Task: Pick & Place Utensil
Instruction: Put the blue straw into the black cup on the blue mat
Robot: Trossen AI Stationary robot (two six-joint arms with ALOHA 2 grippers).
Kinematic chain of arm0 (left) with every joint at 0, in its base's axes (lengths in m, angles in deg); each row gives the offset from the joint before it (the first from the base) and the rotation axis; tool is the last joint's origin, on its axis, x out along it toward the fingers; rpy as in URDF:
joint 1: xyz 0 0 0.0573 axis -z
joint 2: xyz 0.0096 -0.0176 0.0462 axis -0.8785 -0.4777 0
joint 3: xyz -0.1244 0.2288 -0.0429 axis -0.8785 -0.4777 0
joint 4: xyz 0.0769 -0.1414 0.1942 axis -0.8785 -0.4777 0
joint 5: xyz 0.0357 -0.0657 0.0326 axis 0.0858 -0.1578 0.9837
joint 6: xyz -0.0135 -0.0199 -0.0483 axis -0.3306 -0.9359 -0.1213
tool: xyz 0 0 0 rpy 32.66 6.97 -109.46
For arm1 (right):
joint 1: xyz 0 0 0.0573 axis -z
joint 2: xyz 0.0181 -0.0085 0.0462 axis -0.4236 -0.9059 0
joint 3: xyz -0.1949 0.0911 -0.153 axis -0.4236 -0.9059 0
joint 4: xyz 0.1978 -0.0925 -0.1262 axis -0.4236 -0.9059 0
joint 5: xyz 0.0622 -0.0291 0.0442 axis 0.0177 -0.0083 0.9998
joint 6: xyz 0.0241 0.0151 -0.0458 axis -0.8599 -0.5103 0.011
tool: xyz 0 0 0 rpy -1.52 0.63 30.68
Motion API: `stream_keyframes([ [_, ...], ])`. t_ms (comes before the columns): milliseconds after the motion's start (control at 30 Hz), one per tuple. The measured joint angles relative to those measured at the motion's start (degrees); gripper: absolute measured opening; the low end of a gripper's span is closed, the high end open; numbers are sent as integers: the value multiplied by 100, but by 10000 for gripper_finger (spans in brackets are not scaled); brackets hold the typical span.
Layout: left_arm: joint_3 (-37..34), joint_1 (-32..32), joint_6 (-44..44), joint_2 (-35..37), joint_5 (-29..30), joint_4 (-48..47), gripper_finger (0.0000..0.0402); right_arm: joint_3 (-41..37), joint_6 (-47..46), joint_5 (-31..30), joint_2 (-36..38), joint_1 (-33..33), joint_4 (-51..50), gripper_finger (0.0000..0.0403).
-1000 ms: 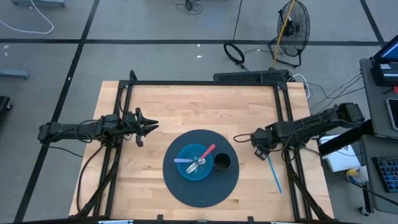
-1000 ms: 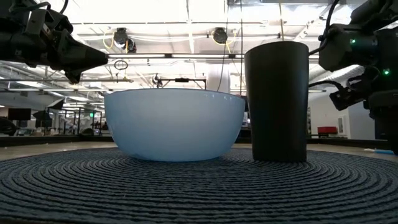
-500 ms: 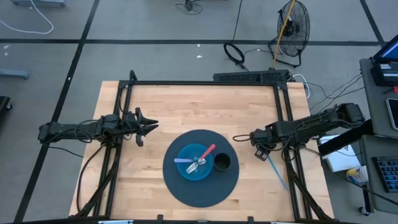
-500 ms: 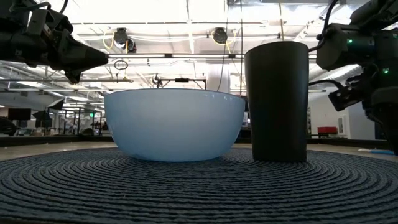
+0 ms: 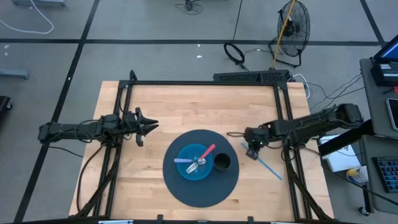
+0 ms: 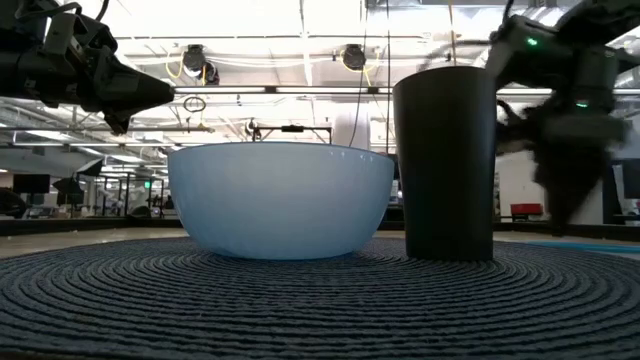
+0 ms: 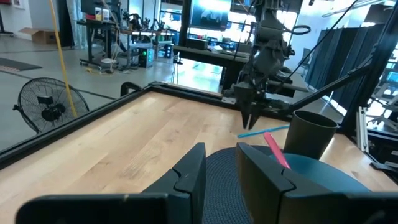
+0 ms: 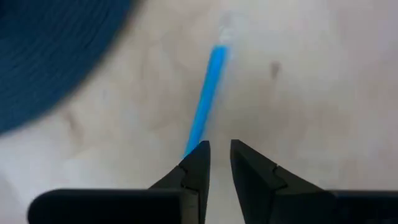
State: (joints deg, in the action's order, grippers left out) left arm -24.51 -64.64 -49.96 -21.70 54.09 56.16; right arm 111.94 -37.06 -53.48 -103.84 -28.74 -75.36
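Observation:
A thin blue utensil lies flat on the wooden table, right of the round dark mat. My right gripper stands over the utensil's far end, fingers pointing down with a narrow gap between them and nothing in that gap. On the mat a light blue bowl holds a red-handled and a purple-handled utensil, and a black cup stands to its right. My left gripper hovers open left of the mat, holding nothing. My right gripper meets the blue utensil's handle with the tip of one finger, coming from above. The handle runs up to that fingertip and vanishes under it, not into the gap. The utensil lies flat on the table.
A black frame rail runs along the table's right side, close behind my right arm. Bare wood lies between the mat and the far edge. A fan and cables are on the floor beyond the table.
My right gripper has moved toward the table's left edge, nearer the mat. The blue utensil has swung round on the table: its far end has slid left toward the mat with the gripper, while its near end has stayed by the right rail.

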Motion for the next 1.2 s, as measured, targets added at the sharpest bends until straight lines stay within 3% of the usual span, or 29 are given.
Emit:
stream_keyframes([
  [100,0,0,-19,0,-5,-2,93,21,260,-51,8,159,633,50],
  [333,2,0,-105,0,-9,-33,93,11,426,-47,7,461,475,42],
  [800,2,0,-96,0,57,-44,93,15,225,109,-346,389,470,156],
  [1000,2,0,-102,-1,59,-47,93,50,224,162,-691,319,471,166],
  [1200,2,0,-105,0,55,-61,93,43,78,-44,-714,244,341,150],
])
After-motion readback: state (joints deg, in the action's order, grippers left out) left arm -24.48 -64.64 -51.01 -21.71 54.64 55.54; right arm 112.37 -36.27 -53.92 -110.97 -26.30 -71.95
